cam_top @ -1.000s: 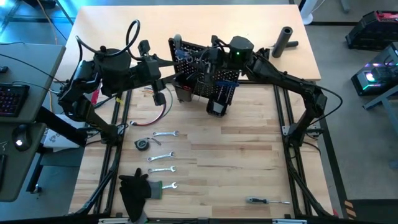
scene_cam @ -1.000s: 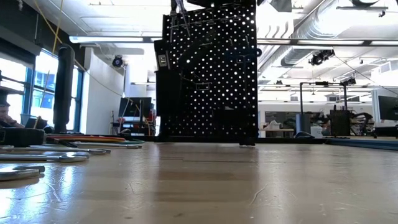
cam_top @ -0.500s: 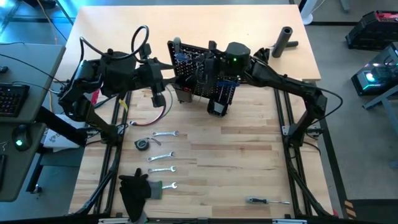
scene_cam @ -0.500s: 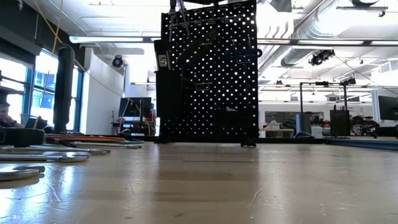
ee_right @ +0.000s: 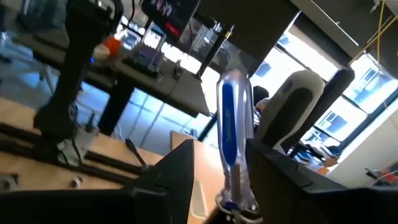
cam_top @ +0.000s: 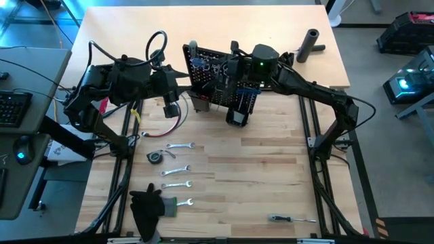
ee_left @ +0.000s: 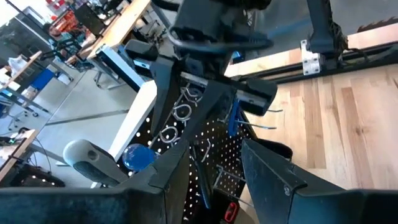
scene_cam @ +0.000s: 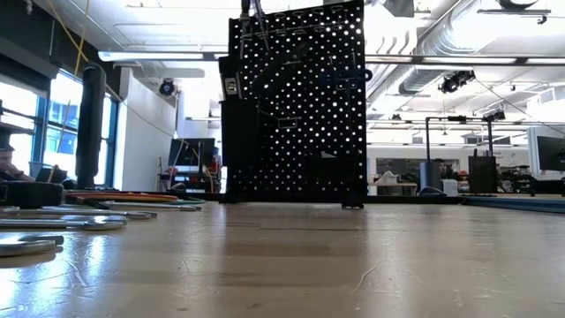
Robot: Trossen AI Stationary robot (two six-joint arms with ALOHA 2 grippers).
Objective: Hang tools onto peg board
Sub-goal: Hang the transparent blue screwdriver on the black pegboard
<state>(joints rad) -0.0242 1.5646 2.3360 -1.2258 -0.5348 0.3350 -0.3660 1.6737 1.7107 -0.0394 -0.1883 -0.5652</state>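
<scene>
Upper centre of the high view: right gripper [ee_right: 233, 186] is part open and empty, near a blue-handled tool [ee_right: 233, 124] hanging on the peg board [cam_top: 220, 78]; left gripper's [cam_top: 178, 76] jaw state unclear.

Pale wood table [cam_top: 271, 163], planked, smooth with a soft sheen in the low view. Matt black perforated metal peg board [scene_cam: 300, 106] with shiny silver rings [ee_left: 177, 115]; bright bare-metal wrenches [cam_top: 178, 169] beside a limp black cloth [cam_top: 144, 210]. Glossy blue and clear plastic handle [ee_right: 231, 124] beyond matt dark fingers [ee_right: 292, 186] of the right pincer [ee_right: 217, 186].
</scene>
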